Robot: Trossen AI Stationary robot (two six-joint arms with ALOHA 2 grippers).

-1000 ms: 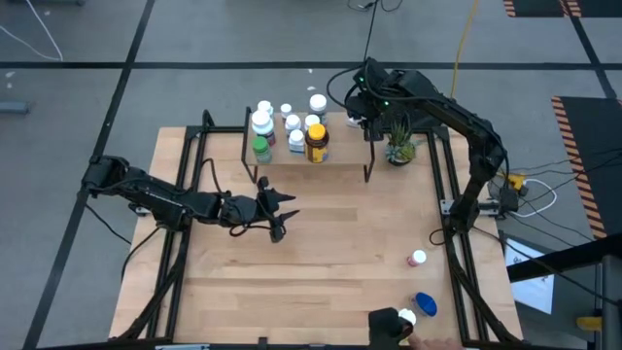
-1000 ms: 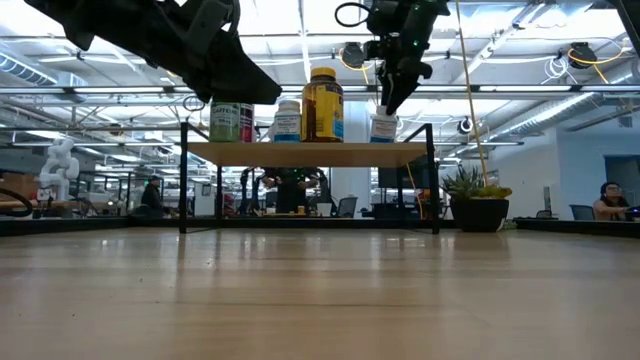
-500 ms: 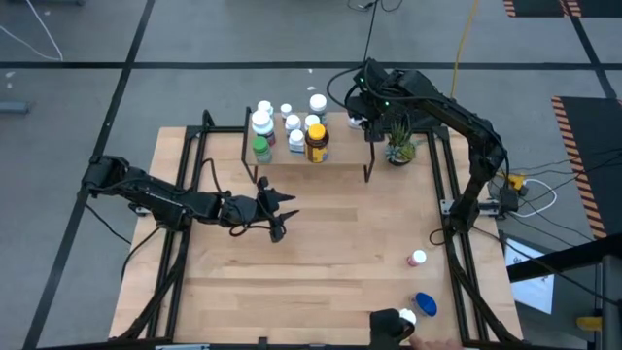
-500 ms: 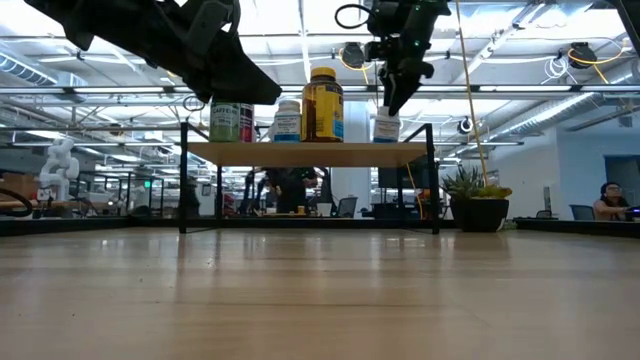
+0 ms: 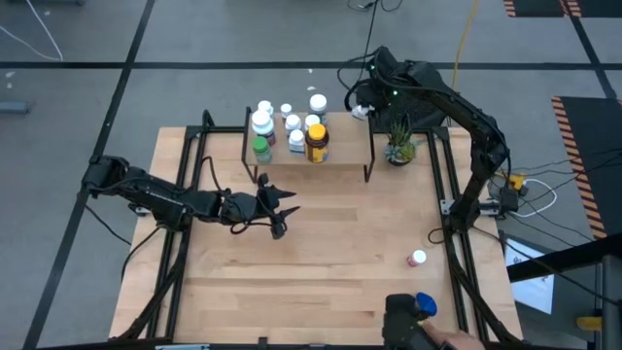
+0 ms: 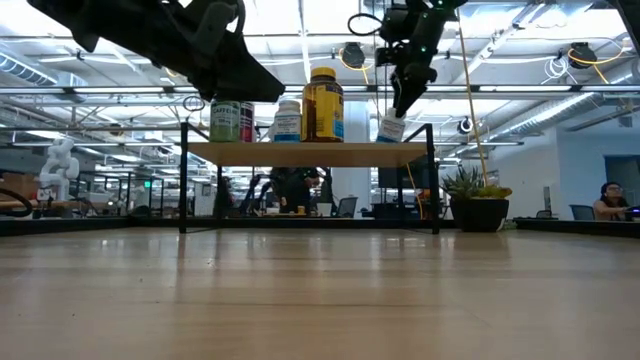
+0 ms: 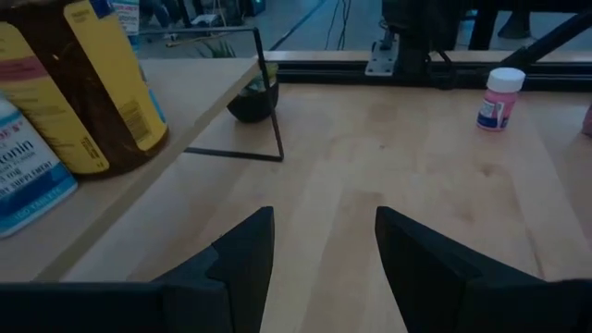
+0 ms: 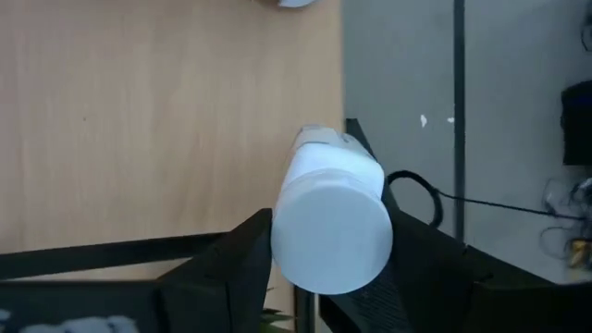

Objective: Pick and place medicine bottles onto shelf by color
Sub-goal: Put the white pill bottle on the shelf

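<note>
Right gripper [image 8: 319, 268] gripping white bottle [image 8: 331, 217] (tilted), apparently off shelf [image 6: 305, 153]

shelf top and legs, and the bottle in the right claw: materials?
Shelf: top looks like light wood, matte, pale with faint grain; legs look like thin black metal rod. White bottle in the right claw: probably plastic, smooth, opaque, slight sheen on its cap.
</note>
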